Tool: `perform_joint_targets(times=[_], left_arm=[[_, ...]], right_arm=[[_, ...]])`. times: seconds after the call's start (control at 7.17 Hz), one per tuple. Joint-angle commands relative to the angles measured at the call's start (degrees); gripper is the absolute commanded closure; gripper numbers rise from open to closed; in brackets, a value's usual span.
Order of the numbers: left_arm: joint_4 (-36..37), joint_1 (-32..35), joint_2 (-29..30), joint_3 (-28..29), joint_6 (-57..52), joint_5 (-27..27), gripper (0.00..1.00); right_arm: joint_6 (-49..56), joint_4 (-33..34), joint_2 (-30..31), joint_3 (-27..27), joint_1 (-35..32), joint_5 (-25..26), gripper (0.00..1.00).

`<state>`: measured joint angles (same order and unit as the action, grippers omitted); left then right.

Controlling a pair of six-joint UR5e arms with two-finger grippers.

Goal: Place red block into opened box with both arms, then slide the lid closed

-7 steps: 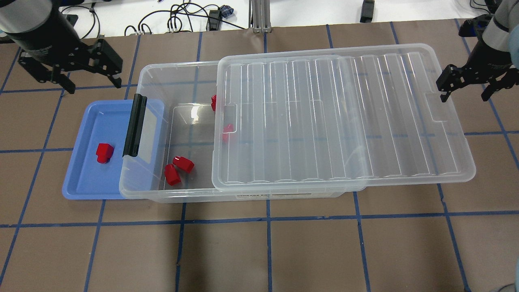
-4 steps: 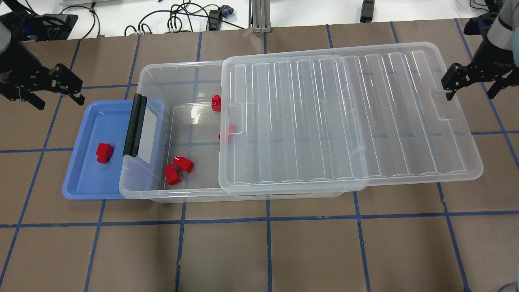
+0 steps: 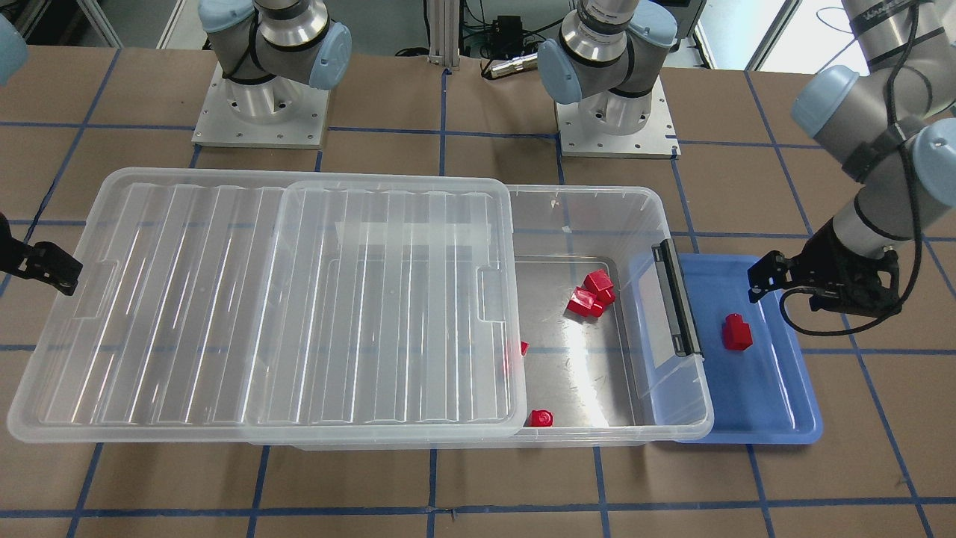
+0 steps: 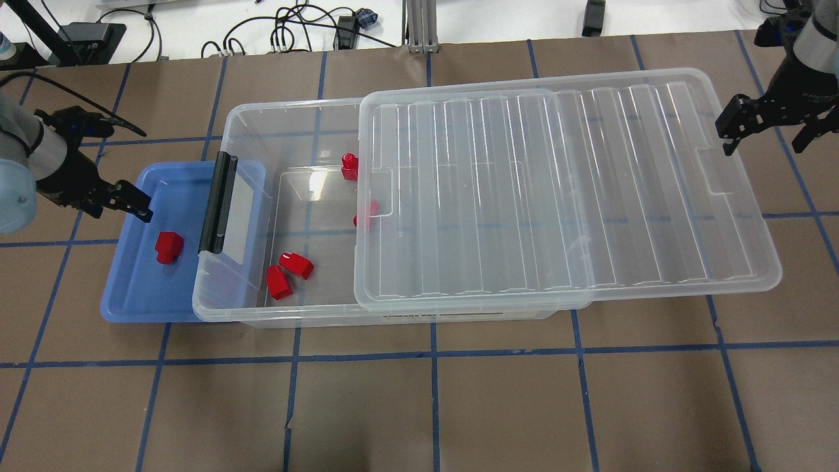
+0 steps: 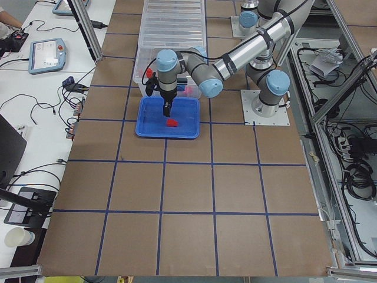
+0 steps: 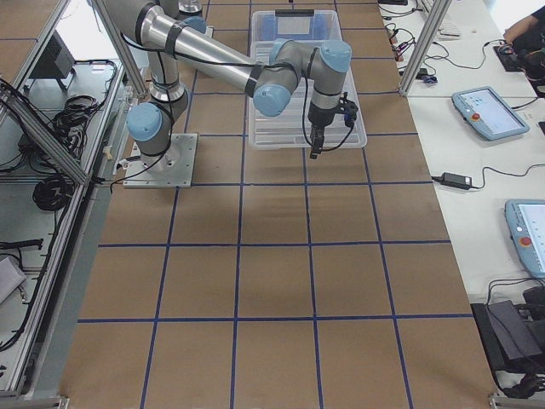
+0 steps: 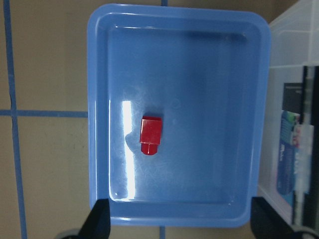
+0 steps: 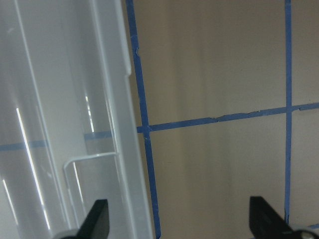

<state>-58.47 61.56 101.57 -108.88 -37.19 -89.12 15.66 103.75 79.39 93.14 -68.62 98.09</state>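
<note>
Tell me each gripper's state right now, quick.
Left gripper: open, empty, above the blue tray.
Right gripper: open, empty, near the lid at its short end.

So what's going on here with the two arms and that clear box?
The left gripper hangs open above the blue tray, over the one red block lying there, not yet holding it. The clear box holds four more red blocks in its uncovered end. The ribbed lid covers the rest and overhangs the far end, where the right gripper hangs open beside its edge, not gripping it.
</note>
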Motion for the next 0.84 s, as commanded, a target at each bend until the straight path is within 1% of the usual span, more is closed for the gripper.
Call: perform_joint_targets(times=[0.0, 0.14, 0.28, 0.56, 0.7], left_arm=[[4.1, -0.1, 2.8, -4.0, -1.1, -0.1, 0.00], [7.1, -0.1, 4.4, -4.8, -1.0, -0.2, 0.00], [7.7, 0.0, 6.0, -4.9, -0.9, -0.1, 0.00], [10.9, -0.1, 9.3, -4.7, -0.7, -0.1, 0.00], [11.2, -0.1, 10.5, -4.4, -0.6, -0.1, 0.12]], right_arm=[[-0.2, -2.0, 2.2, -0.3, -1.6, 0.0, 0.00], [-0.8, -6.2, 3.6, -2.2, -3.1, -0.1, 0.00], [-3.3, -9.1, 4.2, -4.2, -5.1, -0.1, 0.00], [-7.3, -10.6, 5.2, -5.6, -10.4, 0.0, 0.00], [-10.8, -10.8, 5.2, -5.5, -12.0, -0.9, 0.00]])
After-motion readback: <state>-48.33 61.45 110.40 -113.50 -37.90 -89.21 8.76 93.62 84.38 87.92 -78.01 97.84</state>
